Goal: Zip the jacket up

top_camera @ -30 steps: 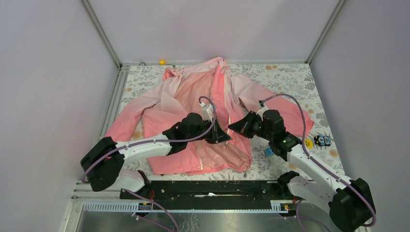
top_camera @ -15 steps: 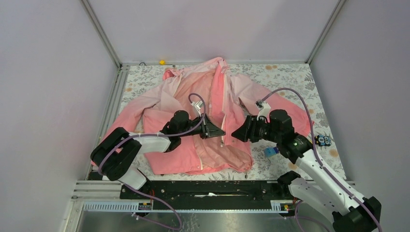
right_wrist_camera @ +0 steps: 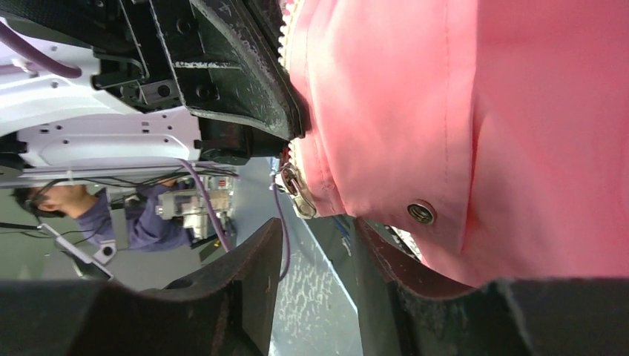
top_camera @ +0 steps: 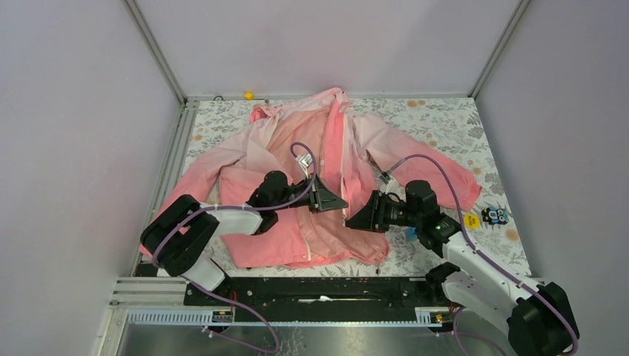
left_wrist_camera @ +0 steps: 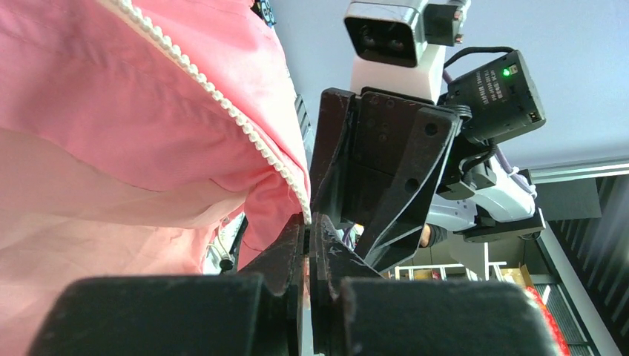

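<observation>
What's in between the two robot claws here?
The jacket front edge, with its metal zipper pull, hangs between the left gripper and the right gripper. The right wrist view shows it best.

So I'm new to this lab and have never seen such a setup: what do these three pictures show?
Two robot arms, the left arm and the right arm, are bolted at the near edge of a floral-patterned table. The wide picture comes from a fixed camera above and behind them; each close-up comes from a camera on one wrist. A pink jacket lies spread on the table. The left fingers are pinched shut on its front edge, beside the white zipper teeth. The right fingers stand open, holding nothing, with the metal zipper slider just ahead of them.
</observation>
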You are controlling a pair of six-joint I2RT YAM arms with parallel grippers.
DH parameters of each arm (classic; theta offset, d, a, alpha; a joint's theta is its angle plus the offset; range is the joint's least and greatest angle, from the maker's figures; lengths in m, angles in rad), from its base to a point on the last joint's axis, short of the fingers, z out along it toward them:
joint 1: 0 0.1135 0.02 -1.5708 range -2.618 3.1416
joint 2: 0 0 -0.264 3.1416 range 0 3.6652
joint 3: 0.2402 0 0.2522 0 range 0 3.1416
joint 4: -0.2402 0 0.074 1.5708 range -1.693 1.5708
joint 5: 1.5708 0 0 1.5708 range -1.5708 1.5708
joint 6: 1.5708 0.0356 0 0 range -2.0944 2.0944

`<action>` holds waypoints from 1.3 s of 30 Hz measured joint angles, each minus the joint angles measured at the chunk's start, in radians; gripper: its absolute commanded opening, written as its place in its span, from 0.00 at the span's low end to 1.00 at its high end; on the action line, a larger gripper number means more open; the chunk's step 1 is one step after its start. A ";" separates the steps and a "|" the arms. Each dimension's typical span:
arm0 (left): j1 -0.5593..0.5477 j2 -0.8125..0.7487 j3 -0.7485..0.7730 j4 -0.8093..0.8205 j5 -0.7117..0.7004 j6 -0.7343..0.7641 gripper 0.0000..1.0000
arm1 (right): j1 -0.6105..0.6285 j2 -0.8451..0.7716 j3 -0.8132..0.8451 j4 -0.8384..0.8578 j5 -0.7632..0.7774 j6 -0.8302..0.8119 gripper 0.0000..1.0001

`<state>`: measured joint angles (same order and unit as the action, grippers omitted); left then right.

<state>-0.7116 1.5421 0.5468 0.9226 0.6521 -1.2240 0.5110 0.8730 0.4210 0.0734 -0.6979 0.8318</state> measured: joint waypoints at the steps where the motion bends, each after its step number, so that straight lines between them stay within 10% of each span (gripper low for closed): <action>1: 0.000 -0.002 0.000 -0.005 0.000 0.002 0.00 | 0.000 0.003 -0.011 0.029 -0.005 0.022 0.46; 39: -0.048 -0.058 0.018 -0.148 -0.025 0.120 0.00 | 0.000 0.038 -0.095 0.228 -0.031 0.142 0.37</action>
<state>-0.7593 1.4841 0.5644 0.7746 0.6273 -1.1042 0.5110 0.9108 0.3256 0.3016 -0.7284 0.9737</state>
